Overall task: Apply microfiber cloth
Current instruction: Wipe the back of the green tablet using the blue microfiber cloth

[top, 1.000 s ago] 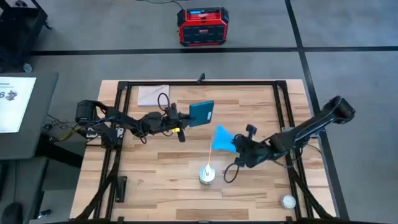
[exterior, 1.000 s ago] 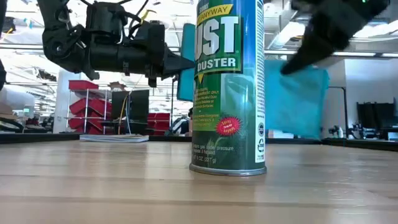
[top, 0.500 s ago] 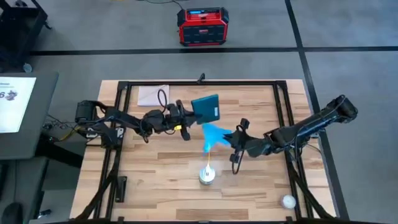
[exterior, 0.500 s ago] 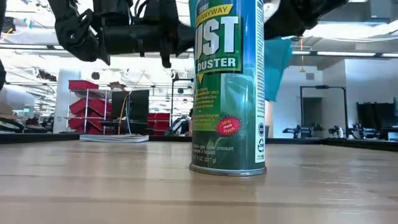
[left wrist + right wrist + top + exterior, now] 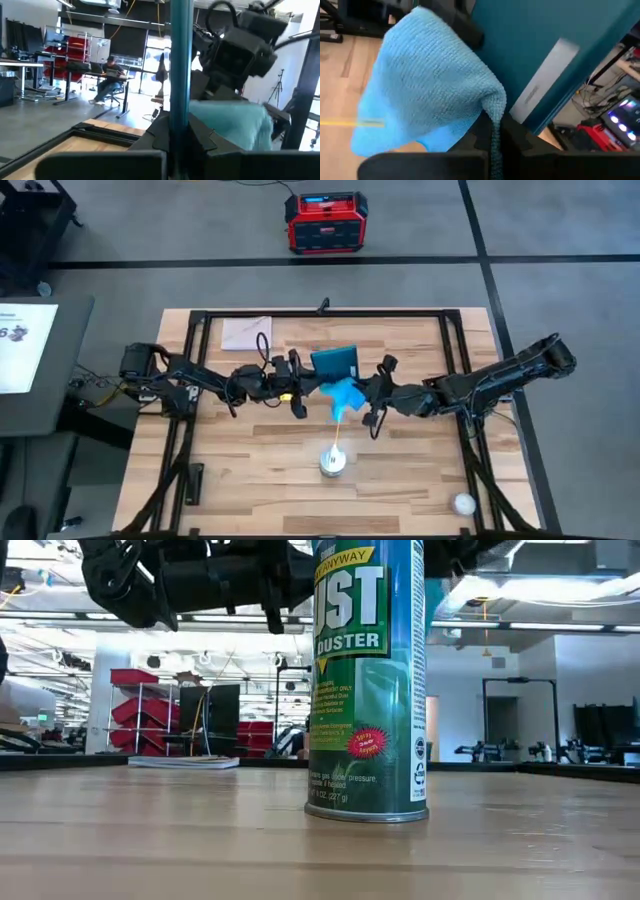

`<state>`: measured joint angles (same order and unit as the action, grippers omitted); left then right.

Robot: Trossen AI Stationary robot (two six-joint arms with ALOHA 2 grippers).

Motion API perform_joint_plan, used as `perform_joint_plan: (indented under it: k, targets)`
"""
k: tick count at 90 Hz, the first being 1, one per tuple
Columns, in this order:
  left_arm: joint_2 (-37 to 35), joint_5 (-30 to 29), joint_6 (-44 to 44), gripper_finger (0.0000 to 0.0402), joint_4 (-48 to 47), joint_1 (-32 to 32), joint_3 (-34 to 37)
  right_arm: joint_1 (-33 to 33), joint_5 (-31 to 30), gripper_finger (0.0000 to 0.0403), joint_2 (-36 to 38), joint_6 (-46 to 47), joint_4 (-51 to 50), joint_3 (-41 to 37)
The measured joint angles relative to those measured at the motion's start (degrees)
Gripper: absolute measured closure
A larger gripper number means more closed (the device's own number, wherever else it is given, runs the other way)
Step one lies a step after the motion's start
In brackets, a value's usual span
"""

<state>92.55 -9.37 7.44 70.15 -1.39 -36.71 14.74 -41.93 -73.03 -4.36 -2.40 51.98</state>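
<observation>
Two dark arms meet above the middle of the pale wooden surface (image 5: 250, 470) in the high view. The left gripper (image 5: 305, 372) has its fingers clamped on a rigid dark teal tablet-like slab (image 5: 335, 362), lifted off the wood. The right gripper (image 5: 362, 394) has its fingers pinched on the soft sky-blue microfiber cloth (image 5: 343, 397), which hangs against the slab's near edge. A green spray can of duster (image 5: 332, 462) stands nearer, a pale grey-beige sheet (image 5: 246, 332) lies far left, and a white ball (image 5: 462, 503) sits near right.

In the low view the can (image 5: 366, 680) stands upright in front.

The left wrist view shows the slab (image 5: 180, 65) edge-on between its fingers, the cloth (image 5: 235, 125) beyond.

The right wrist view shows the cloth (image 5: 430, 95) draped, touching the slab (image 5: 555, 40).
</observation>
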Motion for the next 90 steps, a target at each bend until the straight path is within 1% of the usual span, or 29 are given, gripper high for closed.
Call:
perform_joint_plan:
  k: [11,39,48,58,67,76,90]
  targets:
    - [0.0,-0.02,0.0,0.0399,0.07,0.0,0.0,-0.42,0.22,0.0403,-0.42,-0.09,-0.05,1.15]
    - [0.04,-0.01,-0.68,0.0399,0.13,-0.04,0.0,-0.48,1.7,0.0403,-4.88,2.92,0.51,1.16]
    - [0.04,-0.02,-0.77,0.0399,0.1,-0.04,0.01,-0.48,1.73,0.0403,-5.11,3.02,0.55,1.16]
    - [0.04,-0.02,-0.79,0.0399,0.17,-0.04,0.0,-0.5,1.56,0.0403,-3.68,2.8,-0.94,1.14]
    - [0.04,-0.43,-0.79,0.0399,0.09,-0.04,0.0,-0.44,-0.87,0.0403,-1.18,2.8,-3.64,1.12]
    - [0.04,-0.76,-0.8,0.0399,-0.1,-0.04,0.0,-0.48,-1.72,0.0403,0.9,3.55,-6.8,1.12]
    - [0.04,-0.76,-1.2,0.0399,-0.11,-0.04,0.0,-0.48,-2.84,0.0403,1.47,4.07,-7.82,1.12]
